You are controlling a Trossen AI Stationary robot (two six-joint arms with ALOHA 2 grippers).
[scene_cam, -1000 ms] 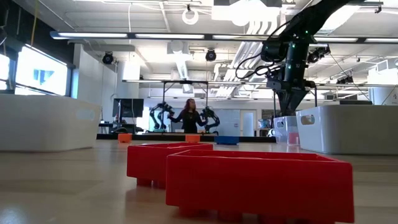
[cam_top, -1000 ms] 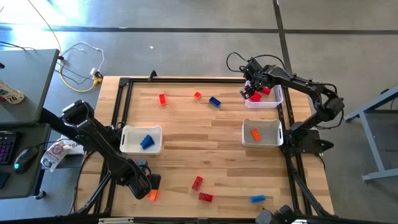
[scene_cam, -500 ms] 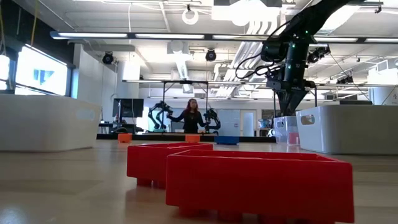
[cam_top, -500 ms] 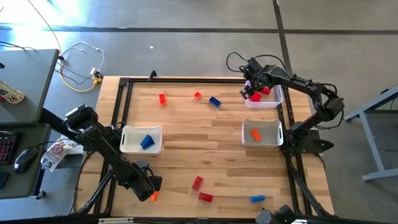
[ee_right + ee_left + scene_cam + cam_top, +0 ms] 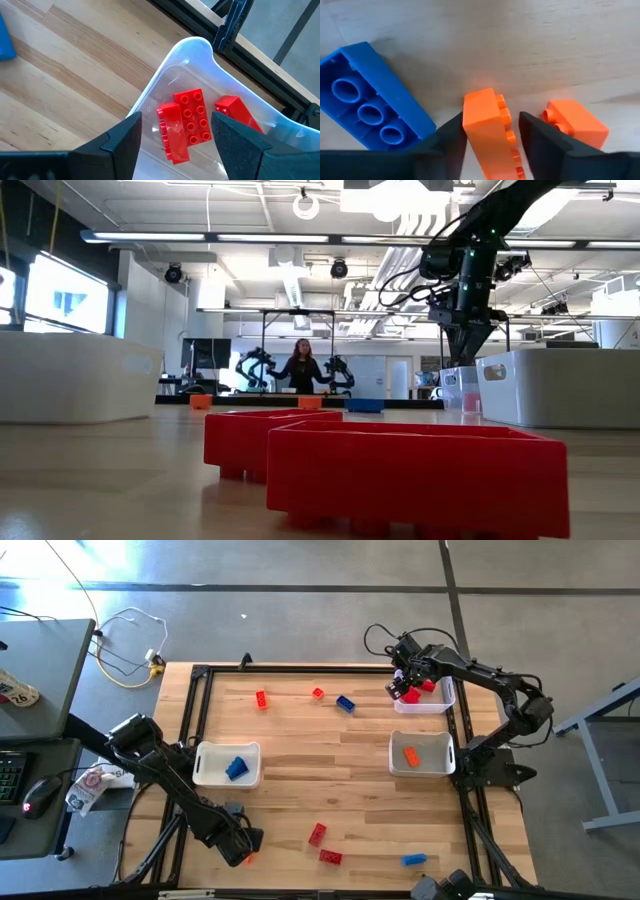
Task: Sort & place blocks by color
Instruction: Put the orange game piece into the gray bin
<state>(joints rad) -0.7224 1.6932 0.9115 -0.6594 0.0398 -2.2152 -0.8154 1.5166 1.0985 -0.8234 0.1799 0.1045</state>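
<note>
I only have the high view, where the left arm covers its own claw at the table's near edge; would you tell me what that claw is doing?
Observer: The left claw is open, its fingers straddling an orange brick that lies on its side.
Operator: Thank you. Is the right claw holding anything over its bin?
Observer: No, the right claw is open and empty above the clear bin, where three red bricks lie.
</note>
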